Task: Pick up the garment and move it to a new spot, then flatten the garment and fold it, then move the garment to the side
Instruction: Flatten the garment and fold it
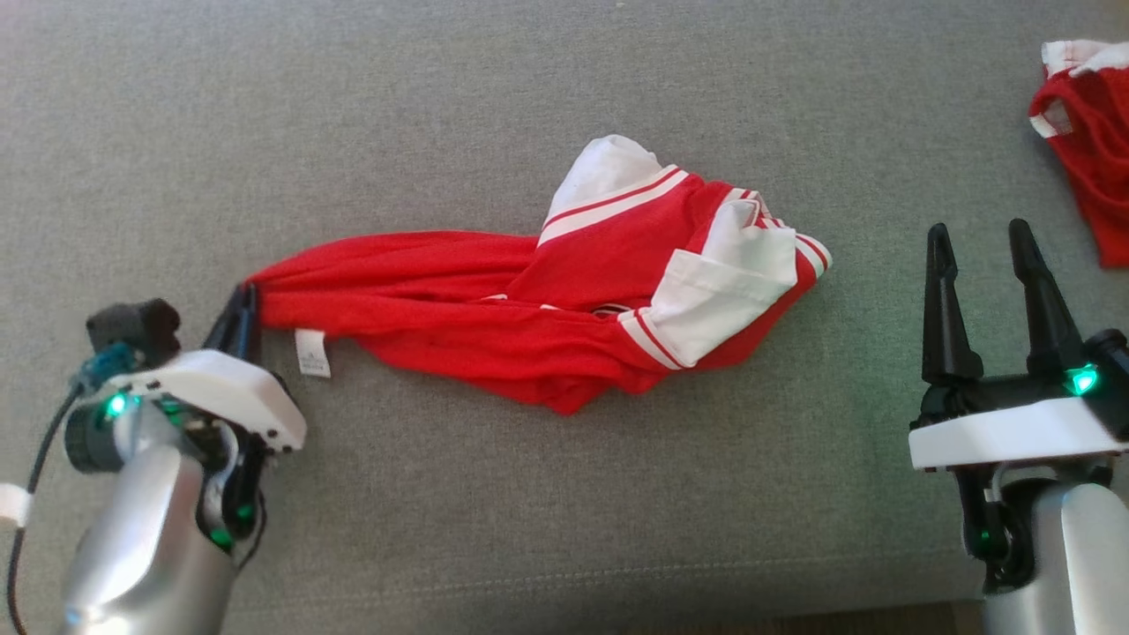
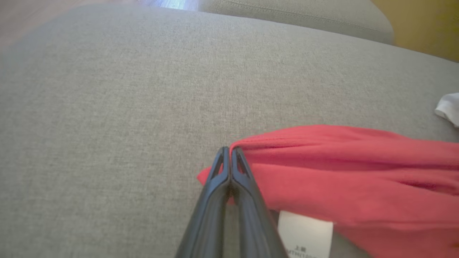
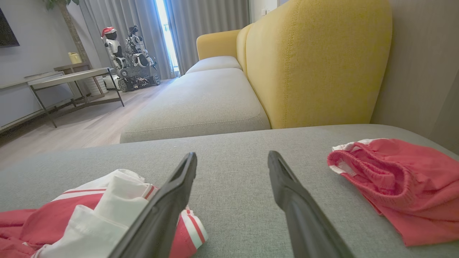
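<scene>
Between my left fingers (image 1: pixel 240 319), pressed tight together, sits one bunched end of the red and white garment (image 1: pixel 494 300). From that pinch it stretches rightward across the grey sofa cushion (image 1: pixel 529 88), its long axis running side to side and its white-cuffed end toward my right fingers (image 1: pixel 945 304). Those stand spread and empty, near that end but not touching it. I judge them the better placed to take it.

Second red garment (image 1: pixel 1092 159) cut off at right edge; label (image 2: pixel 304 233) print blurred, unreadable.
</scene>
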You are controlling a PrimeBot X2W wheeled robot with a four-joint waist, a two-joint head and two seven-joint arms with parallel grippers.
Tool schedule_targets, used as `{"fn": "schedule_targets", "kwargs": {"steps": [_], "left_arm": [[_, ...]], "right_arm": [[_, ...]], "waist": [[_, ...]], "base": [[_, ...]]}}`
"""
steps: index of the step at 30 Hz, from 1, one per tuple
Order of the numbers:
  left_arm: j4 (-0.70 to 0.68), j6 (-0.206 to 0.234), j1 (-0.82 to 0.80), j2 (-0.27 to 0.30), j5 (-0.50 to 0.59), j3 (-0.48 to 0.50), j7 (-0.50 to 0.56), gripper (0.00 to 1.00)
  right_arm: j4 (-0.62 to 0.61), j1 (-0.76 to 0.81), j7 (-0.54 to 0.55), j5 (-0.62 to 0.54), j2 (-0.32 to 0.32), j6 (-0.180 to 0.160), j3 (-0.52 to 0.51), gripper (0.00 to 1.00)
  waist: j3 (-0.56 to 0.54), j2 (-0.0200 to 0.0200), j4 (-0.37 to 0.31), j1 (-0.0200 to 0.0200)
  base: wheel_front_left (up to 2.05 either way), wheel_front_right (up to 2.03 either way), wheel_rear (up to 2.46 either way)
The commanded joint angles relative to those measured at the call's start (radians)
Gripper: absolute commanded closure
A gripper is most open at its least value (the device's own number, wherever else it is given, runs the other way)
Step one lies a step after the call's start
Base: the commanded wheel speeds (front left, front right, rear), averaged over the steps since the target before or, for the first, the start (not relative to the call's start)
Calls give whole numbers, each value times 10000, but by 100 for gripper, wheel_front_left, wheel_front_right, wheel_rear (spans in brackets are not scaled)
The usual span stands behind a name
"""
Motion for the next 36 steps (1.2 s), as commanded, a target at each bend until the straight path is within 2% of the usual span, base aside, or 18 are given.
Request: {"fn": "schedule_targets", "kwargs": {"steps": [1,2,5,8,13,24,36], "left_arm": [[-420,-19,-149,216,-96,323,-3,61],[-488,-28,-68,166,-121,291,-13,0],[-787,7,134,56,-96,271,-407,0],[-1245,180,343,-17,163,258,-1158,0],[-2188,471,810,-241,524,351,-1697,0],[-3798,796,2112,-123,1431,565,-1805,0],[-4211,880,3208,0,1569,400,-1744,0]], "right_arm": [[-359,-192,67,95,-33,35,187,0],[-349,-199,75,107,-33,35,186,0],[-304,-200,92,113,-33,35,207,0],[-246,-159,99,69,-33,35,286,0],[-151,3,124,-34,-33,35,416,0],[-45,410,317,-226,-33,35,618,0],[28,903,510,-301,-33,35,606,0]], "waist": [[-22,0,24,0],[-44,0,31,0],[-153,0,44,0],[-348,0,61,0],[-795,0,136,0],[-1516,0,186,0],[-2064,0,167,0]], "base": [[0,0,0],[0,0,0],[0,0,0],[0,0,0],[0,0,0],[0,0,0],[0,0,0]]}}
